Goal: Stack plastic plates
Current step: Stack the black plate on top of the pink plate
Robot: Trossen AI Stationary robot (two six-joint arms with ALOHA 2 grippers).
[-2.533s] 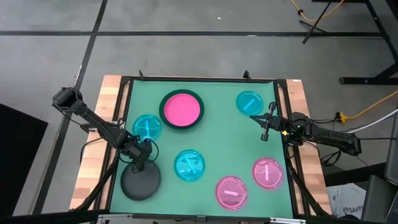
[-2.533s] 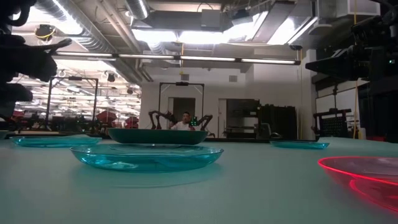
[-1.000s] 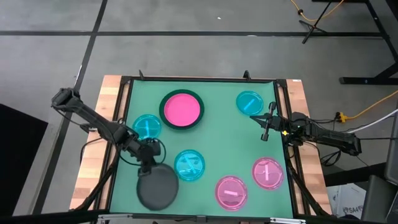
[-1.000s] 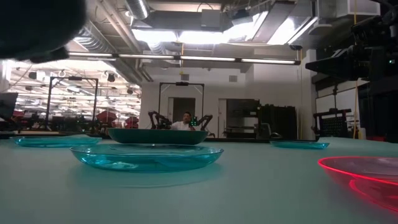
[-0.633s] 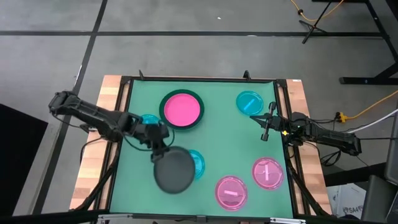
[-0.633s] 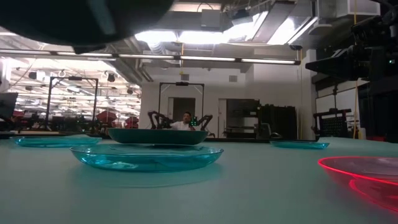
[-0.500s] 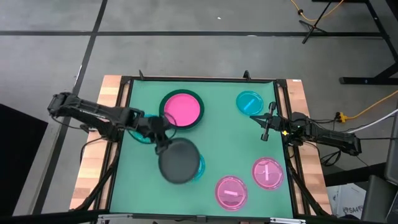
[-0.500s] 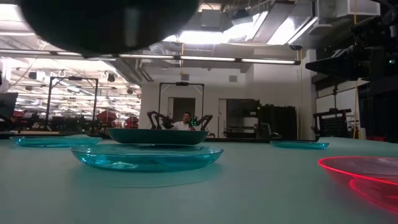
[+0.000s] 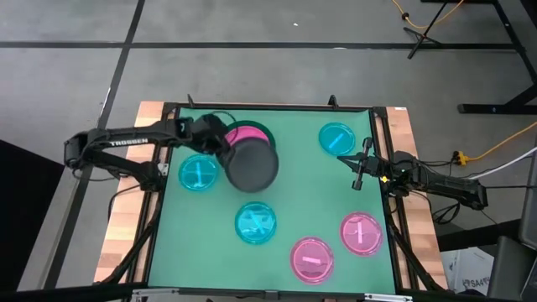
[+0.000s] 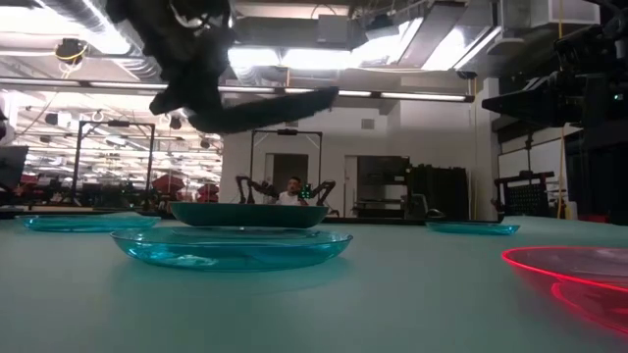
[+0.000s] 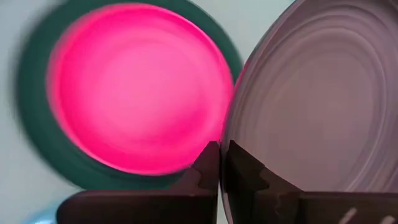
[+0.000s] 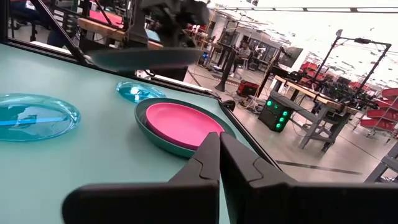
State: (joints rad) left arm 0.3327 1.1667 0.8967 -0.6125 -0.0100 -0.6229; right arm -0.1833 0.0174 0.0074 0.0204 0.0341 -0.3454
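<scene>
Out on the left, the left arm reaches in over the green table (image 9: 294,180), and its left gripper (image 9: 220,143) is clamped on the rim of the grey plate (image 9: 252,164), holding it up in the air, well clear of the surface. From table height the grey plate (image 10: 263,110) hangs tilted, high above the plates below. The wrist camera shows the two fingers (image 11: 208,167) pinching its edge, with the pink plate (image 11: 140,84) just beside and below it.

Under the raised plate sits the green plate (image 9: 225,134) at the far middle of the table, the pink plate (image 9: 250,132) nested inside it, both partly covered from above. Near the left edge lies a blue plate (image 9: 198,173). Toward the middle, nearer the front, lies a second blue plate (image 9: 255,223). A third blue plate (image 9: 336,137) rests at the far right.

Front right, two clear pink plates lie side by side: one (image 9: 311,258) near the front edge, the other (image 9: 362,232) just right of it.

The right gripper (image 9: 357,174) hangs at the right edge of the table with its fingers pressed together, holding nothing.

The table has wooden side strips (image 9: 124,210) and a dark frame. Beyond it the room opens up: ceiling lights (image 10: 294,54), ducts, other work tables, and a person (image 10: 292,191) seated far back.
</scene>
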